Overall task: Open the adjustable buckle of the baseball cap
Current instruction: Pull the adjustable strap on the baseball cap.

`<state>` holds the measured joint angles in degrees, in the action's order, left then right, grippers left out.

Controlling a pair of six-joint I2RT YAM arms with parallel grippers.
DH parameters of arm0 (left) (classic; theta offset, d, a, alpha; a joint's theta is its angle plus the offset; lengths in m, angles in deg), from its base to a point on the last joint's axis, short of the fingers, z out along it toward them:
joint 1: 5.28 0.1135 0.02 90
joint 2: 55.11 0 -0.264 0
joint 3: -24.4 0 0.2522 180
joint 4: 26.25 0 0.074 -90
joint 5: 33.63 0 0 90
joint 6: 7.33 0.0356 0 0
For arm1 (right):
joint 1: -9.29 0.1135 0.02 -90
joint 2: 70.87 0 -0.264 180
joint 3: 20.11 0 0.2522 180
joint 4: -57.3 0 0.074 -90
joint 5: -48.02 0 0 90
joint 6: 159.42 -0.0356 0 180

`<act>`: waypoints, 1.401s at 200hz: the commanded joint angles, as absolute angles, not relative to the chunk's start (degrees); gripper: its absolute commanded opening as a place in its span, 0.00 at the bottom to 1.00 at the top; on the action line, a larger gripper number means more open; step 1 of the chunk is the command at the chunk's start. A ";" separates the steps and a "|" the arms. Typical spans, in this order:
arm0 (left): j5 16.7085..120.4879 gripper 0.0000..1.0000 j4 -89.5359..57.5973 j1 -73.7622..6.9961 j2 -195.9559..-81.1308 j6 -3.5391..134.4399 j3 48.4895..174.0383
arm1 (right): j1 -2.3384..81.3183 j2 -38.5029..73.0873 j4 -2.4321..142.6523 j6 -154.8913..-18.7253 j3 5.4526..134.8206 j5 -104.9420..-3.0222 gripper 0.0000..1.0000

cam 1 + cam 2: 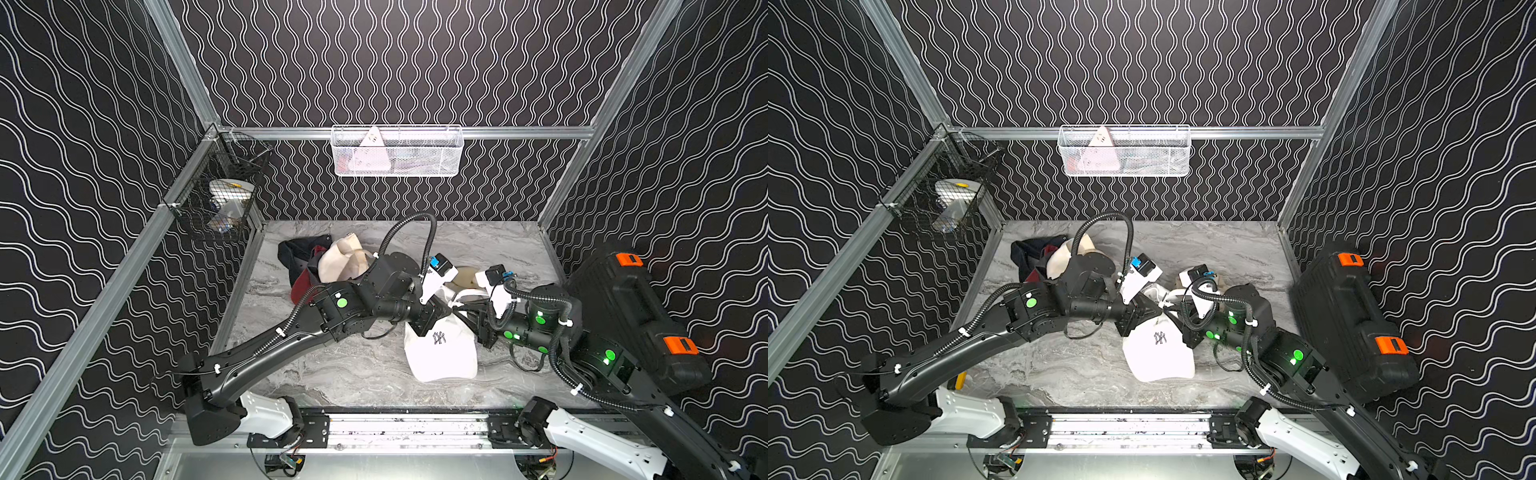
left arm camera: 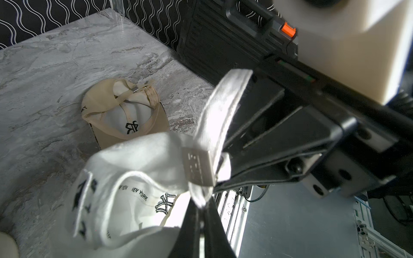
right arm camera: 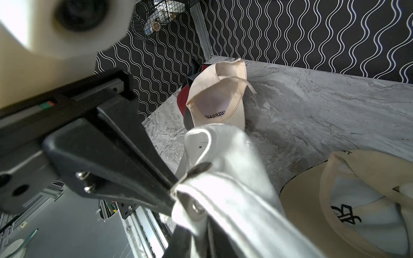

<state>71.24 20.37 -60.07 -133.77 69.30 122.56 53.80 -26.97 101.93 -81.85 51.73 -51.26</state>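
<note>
The left gripper (image 2: 202, 214) is pinching the white fabric baseball cap (image 1: 442, 351) by its white strap (image 2: 221, 107), just beneath the silver metal buckle (image 2: 197, 167); the right gripper (image 3: 196, 225) is clamping the cap's rear edge alongside; the cap is hanging between them over the grey marble tabletop (image 1: 332, 374).

A robotics lab test cell: aluminium frame (image 1: 498, 132) holds black wave-patterned walls (image 1: 395, 62) around a marble-look tabletop (image 1: 332, 374), with wire baskets (image 1: 397, 166) hung on it.

Grey marbled tabletop (image 1: 332, 374) — white cap (image 1: 444, 357), beige cap (image 2: 98, 105), heap of caps (image 1: 340, 259), black case (image 1: 623, 316)
</note>
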 commanded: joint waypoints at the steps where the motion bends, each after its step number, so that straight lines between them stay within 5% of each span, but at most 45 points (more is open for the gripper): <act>1: 72.67 0.00 19.93 -60.38 -134.24 70.10 123.28 | 53.81 -26.92 99.41 -82.38 51.44 -51.51 0.11; 79: 73.21 0.00 20.51 -60.74 -134.39 70.37 122.34 | 53.76 -28.51 97.28 -86.49 49.64 -48.25 0.00; 280: 72.94 0.00 20.29 -61.62 -133.34 69.93 119.73 | 53.77 -33.75 96.11 -89.11 47.52 -41.41 0.00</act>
